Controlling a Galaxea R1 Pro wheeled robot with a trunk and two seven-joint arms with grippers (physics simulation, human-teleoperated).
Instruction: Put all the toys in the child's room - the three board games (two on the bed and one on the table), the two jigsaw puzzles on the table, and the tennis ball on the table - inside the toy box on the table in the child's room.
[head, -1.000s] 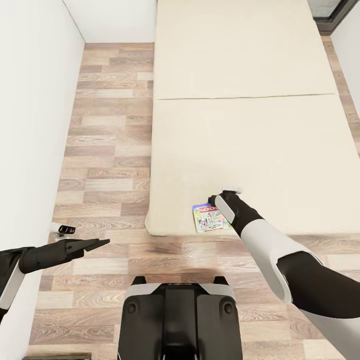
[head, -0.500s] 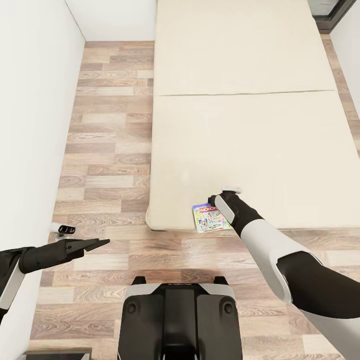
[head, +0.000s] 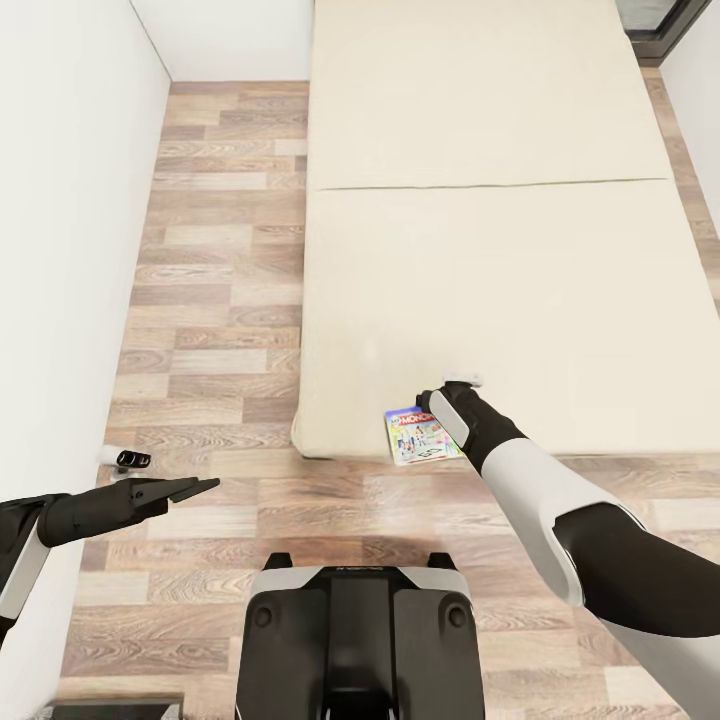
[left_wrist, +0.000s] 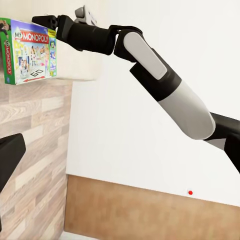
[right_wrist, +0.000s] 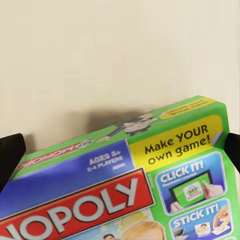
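Note:
The green-and-white Monopoly board game (head: 420, 436) overhangs the near edge of the cream bed (head: 500, 270). My right gripper (head: 436, 404) is shut on the box's far end. In the right wrist view the Monopoly box (right_wrist: 125, 185) spans the gap between the black fingertips (right_wrist: 11, 152). From the left wrist view the box (left_wrist: 29, 50) hangs from the right gripper (left_wrist: 50, 22) beside the bed edge. My left gripper (head: 195, 487) hovers open over the floor, left of the bed. The toy box, table, puzzles and ball are out of view.
A white wall (head: 60, 250) runs close along the left. A small black-and-white part of my left arm is over the wood-plank floor (head: 220, 300) by it. My base (head: 360, 630) stands just short of the bed. A dark frame (head: 665, 25) sits at the far right corner.
The whole view has shifted: bed and floor slid slightly up in the picture as the camera backed off. The Monopoly box stayed with my right gripper and now overhangs the bed edge more.

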